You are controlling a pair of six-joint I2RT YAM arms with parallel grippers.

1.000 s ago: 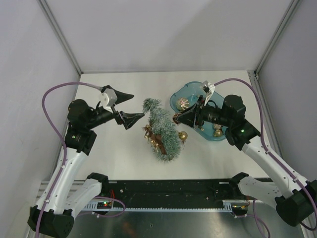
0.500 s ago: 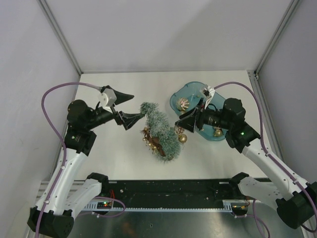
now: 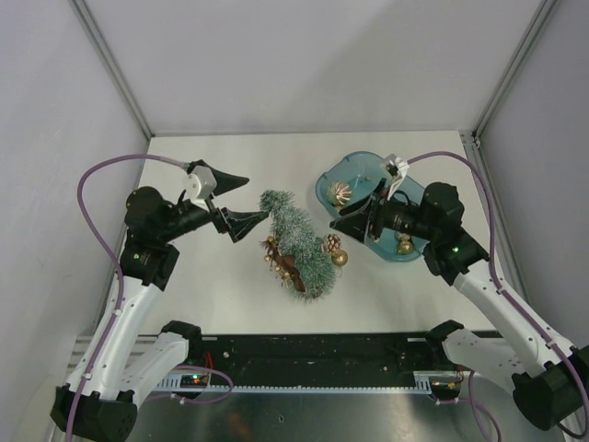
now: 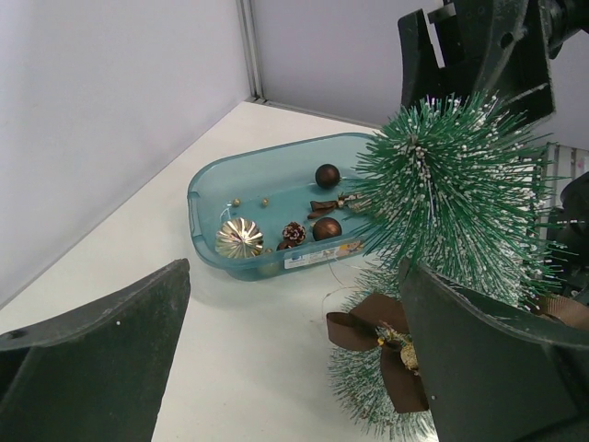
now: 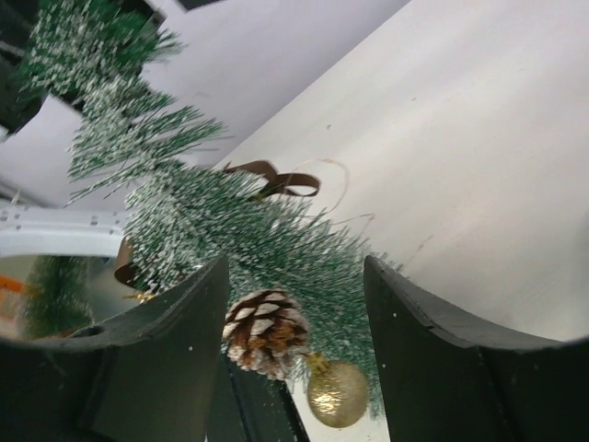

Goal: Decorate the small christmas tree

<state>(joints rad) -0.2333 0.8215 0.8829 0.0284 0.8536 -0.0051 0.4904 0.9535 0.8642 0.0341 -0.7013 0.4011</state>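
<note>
The tree [image 3: 299, 244] stands on the worktop [image 3: 212, 276] between the two arms. It looks tilted, with its tip just beyond one fingertip of the left gripper [image 3: 256, 197]. That gripper is released. The left wrist view shows the bristly top close to one finger, and neither finger visibly presses on it.

The right gripper [image 5: 294, 265] is also released and carries nothing. Just ahead of it, a pinecone [image 5: 265, 345] and a gold ball [image 5: 338, 394] sit in the branches. The pinecone is close to one finger, though I cannot tell whether they touch. The tray [image 3: 324, 189] lies just behind this gripper.

The step in hand looks like leaving the pinecone seated and clearing the right gripper.
- Back straight out along the fingers with the jaws kept wide, so no bristle or hanging thread catches.
- Keep the left gripper beside the tip as a fence, since so light a tree would likely tip at any tug.
- Go to the tray only once the fingers are clear of the branches.
</note>
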